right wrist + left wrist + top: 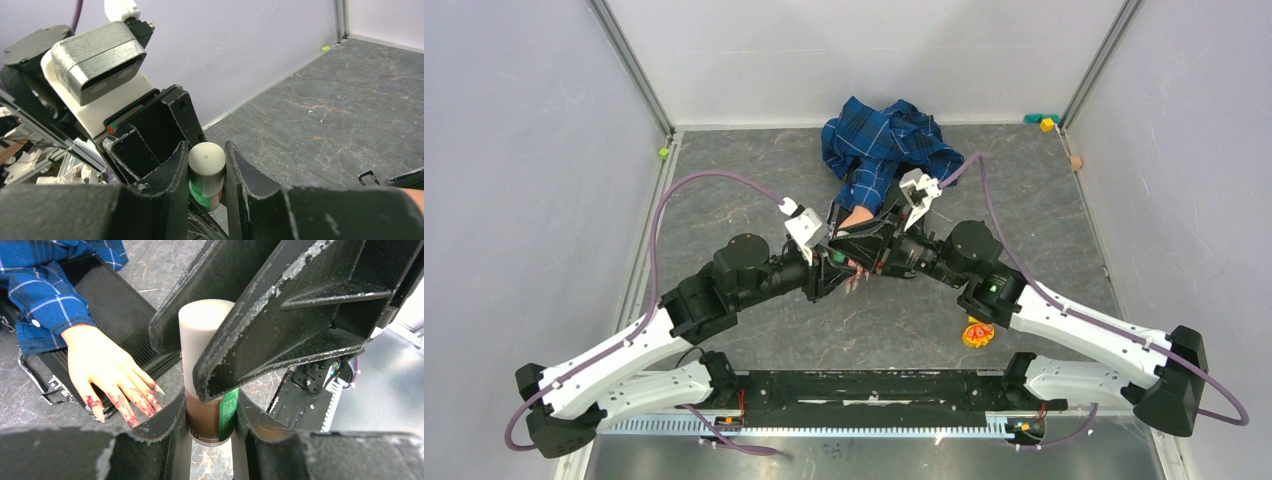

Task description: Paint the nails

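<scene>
Nails (131, 407) red-smeared, on dummy hand (100, 365), 5 o'clock of polish bottle (227, 415): thin, stiff, likely brittle; stroke lightly, don't grip. Left end effector (209, 427) clenched on bottle body; right end effector (206, 172) clenched on cream cap (206, 156). Counter (1044, 210) dark, stone-patterned, flat; pale walls (854, 50) around.

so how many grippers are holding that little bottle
2. The left gripper is shut on the bottle at its brown, green-labelled body; the right gripper is shut on its white cap. Neither is hidden.
</scene>
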You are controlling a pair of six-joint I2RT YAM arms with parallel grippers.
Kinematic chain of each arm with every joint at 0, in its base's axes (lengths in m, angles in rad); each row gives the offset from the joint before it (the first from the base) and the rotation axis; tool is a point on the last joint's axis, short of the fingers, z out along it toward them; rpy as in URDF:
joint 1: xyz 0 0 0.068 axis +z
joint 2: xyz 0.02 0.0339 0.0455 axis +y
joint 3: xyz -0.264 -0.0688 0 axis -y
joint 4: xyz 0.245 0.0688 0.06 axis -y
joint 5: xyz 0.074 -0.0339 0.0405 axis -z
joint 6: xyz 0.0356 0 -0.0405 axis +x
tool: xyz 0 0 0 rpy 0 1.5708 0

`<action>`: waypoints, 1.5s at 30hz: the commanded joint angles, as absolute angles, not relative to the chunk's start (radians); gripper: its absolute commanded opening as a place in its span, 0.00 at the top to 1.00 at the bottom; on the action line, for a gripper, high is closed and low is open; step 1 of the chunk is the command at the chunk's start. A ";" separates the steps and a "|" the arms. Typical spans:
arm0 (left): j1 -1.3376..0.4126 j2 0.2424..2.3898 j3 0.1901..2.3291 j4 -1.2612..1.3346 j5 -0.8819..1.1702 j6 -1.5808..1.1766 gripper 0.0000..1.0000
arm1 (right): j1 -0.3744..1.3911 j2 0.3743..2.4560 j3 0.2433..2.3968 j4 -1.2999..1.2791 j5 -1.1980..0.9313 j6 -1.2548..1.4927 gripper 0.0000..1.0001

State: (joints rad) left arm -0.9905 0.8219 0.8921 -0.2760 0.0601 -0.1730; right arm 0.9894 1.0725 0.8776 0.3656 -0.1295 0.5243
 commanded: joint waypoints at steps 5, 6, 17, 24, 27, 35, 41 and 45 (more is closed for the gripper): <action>-0.999 0.801 0.925 -0.228 0.293 -0.111 0.98 | 0.967 1.052 0.905 0.397 -0.337 0.454 1.00; -0.999 0.799 0.925 -0.224 0.313 -0.109 0.98 | 0.963 1.046 0.902 0.400 -0.355 0.448 1.00; -0.998 0.777 0.912 -0.175 0.570 -0.101 0.98 | 0.948 1.017 0.869 0.483 -0.580 0.446 1.00; -0.999 0.757 0.897 -0.149 0.592 -0.104 0.98 | 0.948 1.001 0.856 0.503 -0.612 0.450 1.00; -0.998 0.747 0.894 -0.156 0.509 -0.099 0.56 | 0.948 0.992 0.844 0.512 -0.556 0.448 1.00; -0.999 0.685 0.848 -0.131 0.268 -0.087 0.00 | 0.950 0.969 0.800 0.532 -0.296 0.507 1.00; -0.998 0.702 0.834 -0.136 0.088 -0.104 0.00 | 0.961 0.968 0.775 0.549 -0.147 0.558 1.00; -0.999 0.725 0.836 -0.140 0.031 -0.115 0.00 | 0.985 0.976 0.782 0.527 -0.069 0.563 1.00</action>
State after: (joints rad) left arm -0.9955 0.7067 0.8356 -0.1726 0.1448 -0.1162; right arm 0.9615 0.9874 0.7734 0.4919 -0.1951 0.5385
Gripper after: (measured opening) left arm 0.993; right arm 0.303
